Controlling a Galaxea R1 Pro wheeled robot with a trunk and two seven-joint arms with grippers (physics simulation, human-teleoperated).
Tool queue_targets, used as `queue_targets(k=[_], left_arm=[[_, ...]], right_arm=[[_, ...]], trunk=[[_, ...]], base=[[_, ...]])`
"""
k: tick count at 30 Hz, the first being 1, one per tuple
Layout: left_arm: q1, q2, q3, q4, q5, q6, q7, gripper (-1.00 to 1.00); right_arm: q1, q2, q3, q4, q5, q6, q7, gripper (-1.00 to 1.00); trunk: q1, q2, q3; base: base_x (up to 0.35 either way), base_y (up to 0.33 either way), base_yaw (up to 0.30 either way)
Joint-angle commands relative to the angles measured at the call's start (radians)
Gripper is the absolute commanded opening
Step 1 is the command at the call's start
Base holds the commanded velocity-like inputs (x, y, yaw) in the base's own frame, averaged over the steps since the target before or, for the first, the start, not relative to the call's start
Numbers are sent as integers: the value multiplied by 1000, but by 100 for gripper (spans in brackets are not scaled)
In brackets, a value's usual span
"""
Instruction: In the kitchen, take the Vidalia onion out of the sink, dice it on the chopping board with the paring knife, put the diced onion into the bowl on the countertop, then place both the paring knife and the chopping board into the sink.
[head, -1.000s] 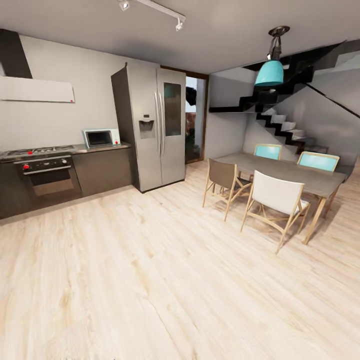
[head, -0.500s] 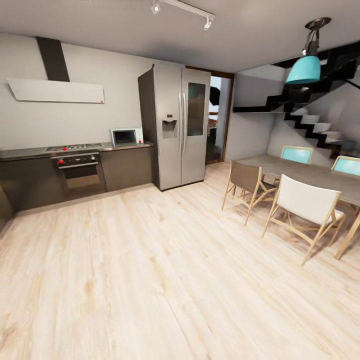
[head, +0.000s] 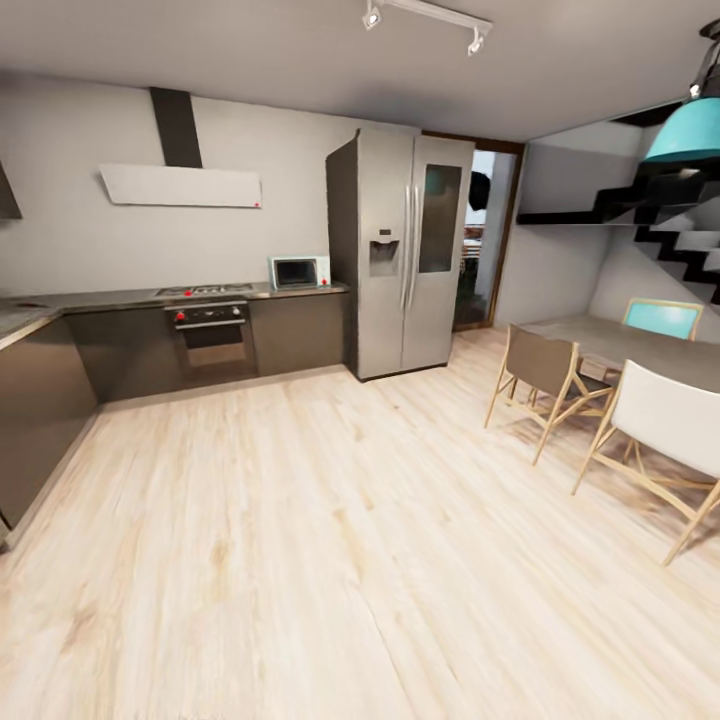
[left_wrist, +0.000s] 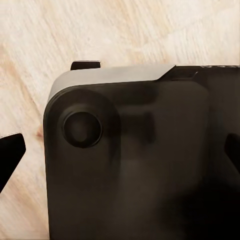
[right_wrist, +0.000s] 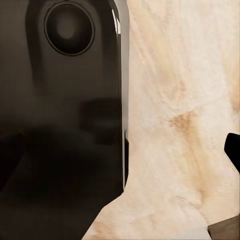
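grey matte countertop (head: 120, 297) is the one task thing in sight, a long bench running along the far wall over dark cabinets and turning toward the robot at the left edge of the head view; the sink, onion, board, knife and bowl cannot be made out on it from here. set into that bench is a gas hob (head: 205, 291) over an oven (head: 212, 333) with red knobs, with a small microwave (head: 297, 271) just beside the tall steel fridge (head: 405, 265), and a pale extractor hood (head: 180, 186) hangs above. further out lies a wide stretch of light wood floor (head: 330, 540), then chairs (head: 545, 375) around a dining table (head: 620, 345), a teal pendant lamp (head: 685, 135) and dark stairs (head: 670, 225) at the right. both wrist views look down past dark, glossy robot body panels (left_wrist: 140, 160) onto the same floor; only dark slivers at the edges hint at fingers, so i cannot tell how far either pair is open, and nothing is seen held. the step in hand looks like the approach: judging by the layout, the robot should square up to the bench run at the left, find the sink first, and stop close enough to reach without crowding the cabinet fronts.
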Motion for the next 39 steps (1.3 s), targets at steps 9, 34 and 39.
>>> queue_targets(k=[9,34,39], left_arm=[[0,0,0,-1,0,0,0,100],[0,0,0,-1,0,0,-1,100],[0,0,0,-1,0,-1,-1,100]], right_arm=[[0,0,0,0,-1,-3,0,100],[0,0,0,0,-1,-3,0,100],[0,0,0,0,-1,-3,0,100]], trunk=[[0,0,-1],[0,0,-1],[0,0,-1]], base=[[24,0,280],[289,0,280],[341,0,274]])
